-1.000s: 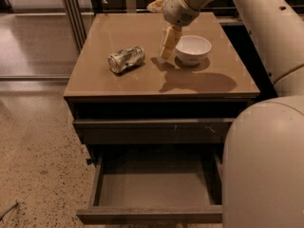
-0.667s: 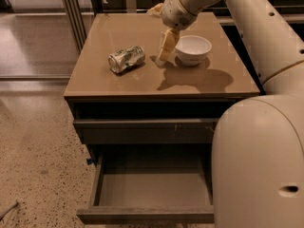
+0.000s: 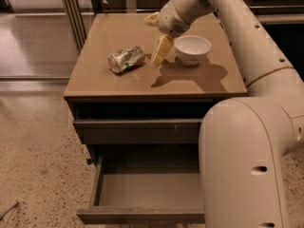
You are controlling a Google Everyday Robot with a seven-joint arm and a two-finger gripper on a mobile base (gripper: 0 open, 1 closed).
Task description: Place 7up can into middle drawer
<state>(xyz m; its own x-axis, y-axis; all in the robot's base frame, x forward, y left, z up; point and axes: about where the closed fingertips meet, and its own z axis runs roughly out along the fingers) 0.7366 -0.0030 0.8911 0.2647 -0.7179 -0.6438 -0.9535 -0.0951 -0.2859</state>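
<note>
My pincer (image 3: 156, 34) is in the upper middle of the frame, above the brown surface (image 3: 109, 82) of the cabinet. It stands wide: one pale yellow finger (image 3: 161, 50) points down toward the surface, and the other one is further up, near the back edge, well apart from the first. Nothing is between them. The soda can (image 3: 126, 59) lies on its side on the surface, left of the lower finger and near it, but I see a small gap between them, so they do not touch. The can is silver with green print and its body is dented. To the right of the same finger, just beside it, stands a white bowl (image 3: 192, 49), upright. My arm (image 3: 247, 37) comes down along the right side of the frame and throws a dark shadow on the surface under the bowl. Below the surface, in the middle of the frame, there is a closed drawer front (image 3: 137, 130) with some small pale scratches. Under it, at the bottom of the frame, the open drawer (image 3: 140, 216) is pulled out toward the camera, and its flat grey bottom shows. My arm covers its right part. The speckled floor (image 3: 33, 165) fills the lower left of the frame.
</note>
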